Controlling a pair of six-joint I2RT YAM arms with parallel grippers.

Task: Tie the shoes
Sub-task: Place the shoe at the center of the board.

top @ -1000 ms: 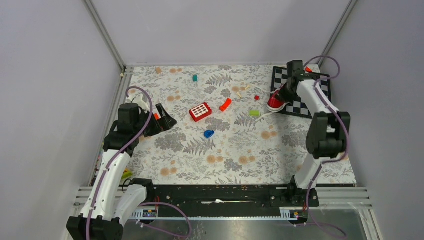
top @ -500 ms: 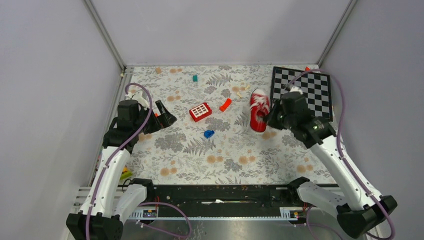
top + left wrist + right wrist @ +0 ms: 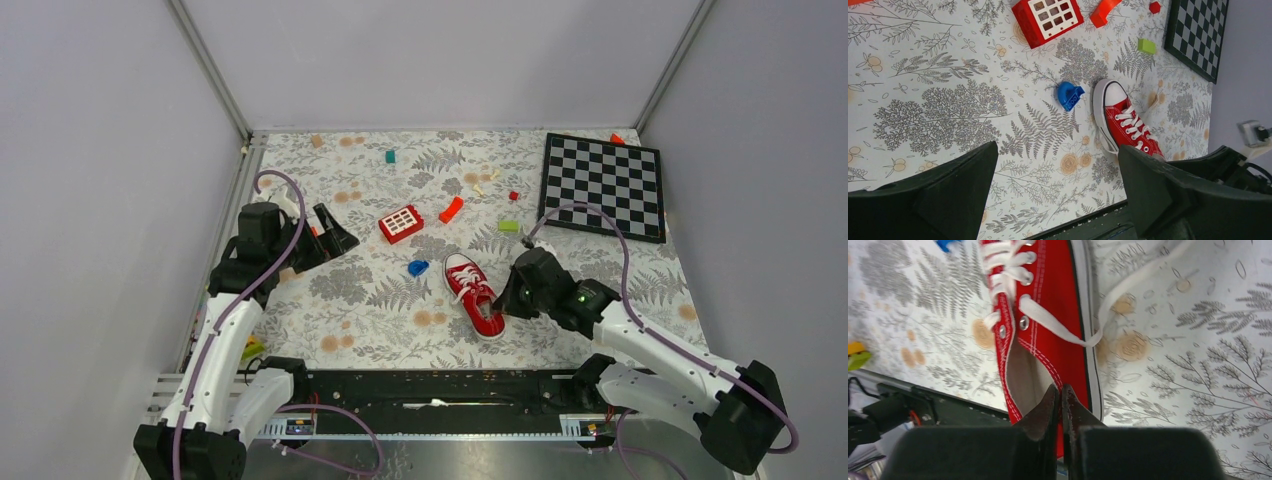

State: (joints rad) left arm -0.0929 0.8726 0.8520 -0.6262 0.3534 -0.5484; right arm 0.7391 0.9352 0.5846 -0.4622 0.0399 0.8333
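Dragged off the chequered board [image 3: 603, 185], the small red canvas sneaker with white laces [image 3: 474, 295] now lies on the floral worktop [image 3: 400, 330] near its front edge. Its long axis runs diagonally, toe pointing away and slightly left. Right gripper [image 3: 1059, 390], fully closed, pinches the side rim of its opening from the right. Left gripper [image 3: 335, 235] gapes wide, empty, well apart.

Robot lab cell: grey panel walls [image 3: 430, 60], aluminium corner struts [image 3: 208, 65], table-bolted arms [image 3: 222, 335].
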